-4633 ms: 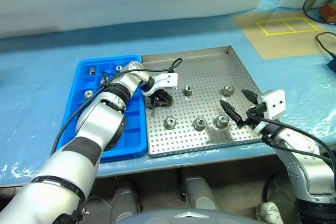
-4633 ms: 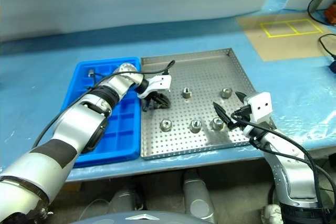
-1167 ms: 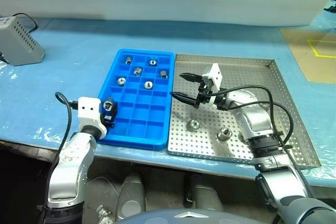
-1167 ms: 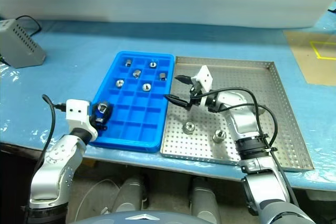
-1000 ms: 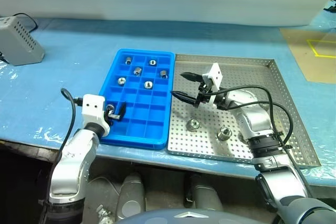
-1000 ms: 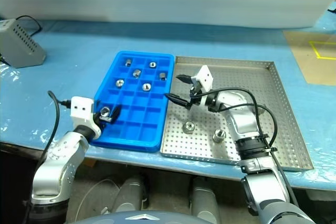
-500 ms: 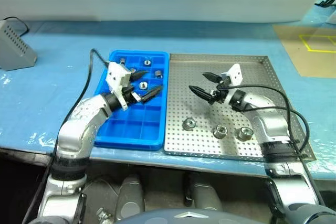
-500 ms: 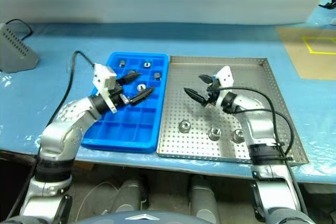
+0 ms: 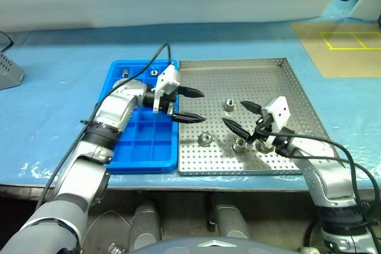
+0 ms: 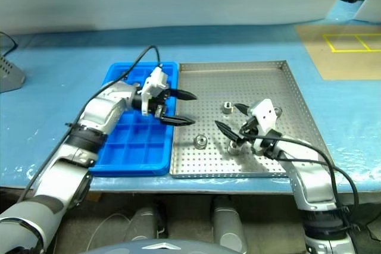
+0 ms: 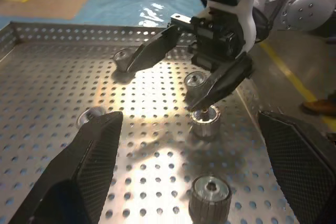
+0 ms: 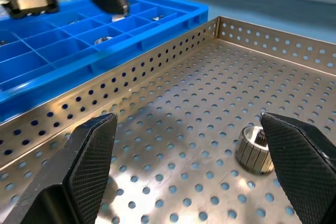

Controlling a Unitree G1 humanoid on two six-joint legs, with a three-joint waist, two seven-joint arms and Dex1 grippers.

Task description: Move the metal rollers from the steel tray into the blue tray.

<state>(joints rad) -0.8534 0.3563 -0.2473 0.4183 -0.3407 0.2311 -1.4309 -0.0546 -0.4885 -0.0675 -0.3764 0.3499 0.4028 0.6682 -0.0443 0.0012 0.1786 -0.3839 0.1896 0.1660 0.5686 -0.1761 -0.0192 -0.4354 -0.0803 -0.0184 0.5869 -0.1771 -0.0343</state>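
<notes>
1. Left gripper [image 9: 189, 105]: fingers spread wide, empty, over the steel tray [image 9: 280, 87] beside the blue tray [image 9: 146, 147]
2. Right gripper [image 9: 238, 117]: gaping wide, empty, just above metal rollers [image 9: 240, 144]
3. Rollers scattered on the steel tray; some sitting in blue compartments

Blue-covered table [image 9: 53, 105], and we've got bits at its edges.
We spot a grey box [image 9: 9, 71] far left, brown board [image 9: 342, 49] with yellow squares [image 9: 351, 40] far right.
</notes>
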